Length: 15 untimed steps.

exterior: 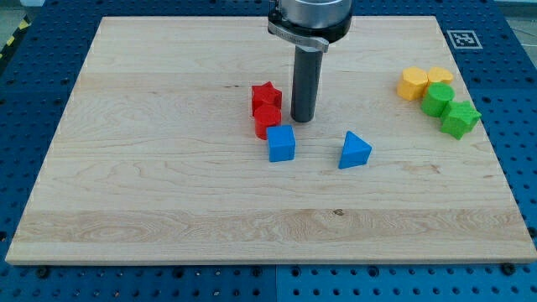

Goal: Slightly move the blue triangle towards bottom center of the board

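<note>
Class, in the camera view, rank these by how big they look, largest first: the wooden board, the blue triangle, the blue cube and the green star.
1. wooden board, by far the largest.
2. blue triangle, blue cube and green star: these look about alike, so I will not rank them.

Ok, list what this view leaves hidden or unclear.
- Arm above the rod: cut off by the view's top.
- Yellow blocks: clustered with the green blocks; shapes hard to confirm.
- Blue triangle: far faces face away.
</note>
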Available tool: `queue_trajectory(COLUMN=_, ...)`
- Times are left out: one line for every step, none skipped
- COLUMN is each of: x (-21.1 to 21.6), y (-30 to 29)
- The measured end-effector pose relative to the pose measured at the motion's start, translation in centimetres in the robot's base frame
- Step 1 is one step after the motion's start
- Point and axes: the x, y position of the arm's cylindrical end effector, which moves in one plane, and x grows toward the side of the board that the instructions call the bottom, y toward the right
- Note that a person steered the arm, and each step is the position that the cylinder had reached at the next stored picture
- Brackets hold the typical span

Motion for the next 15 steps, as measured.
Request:
queue_trajectory(x=-0.3, y=0.1)
queue_trajectory(x=-0.3, y=1.7)
queue_trajectory(x=-0.3, y=1.8)
queue_trajectory(x=-0.3, y=1.8)
queue_trajectory(x=-0.2, y=2.4)
queue_trajectory(x=-0.2, y=3.1)
queue_trajectory(x=-0.2, y=3.2)
queue_trajectory(x=-0.2, y=5.1)
queue_trajectory(x=-0.2, y=7.4)
queue_trajectory(x=0.4, y=8.6)
queue_trajectory(x=1.9, y=8.9)
queue_trajectory(x=2.2, y=8.9)
queue_trajectory(x=3.0, y=8.9)
queue_trajectory(x=3.0, y=8.9)
queue_trajectory(x=3.0, y=8.9)
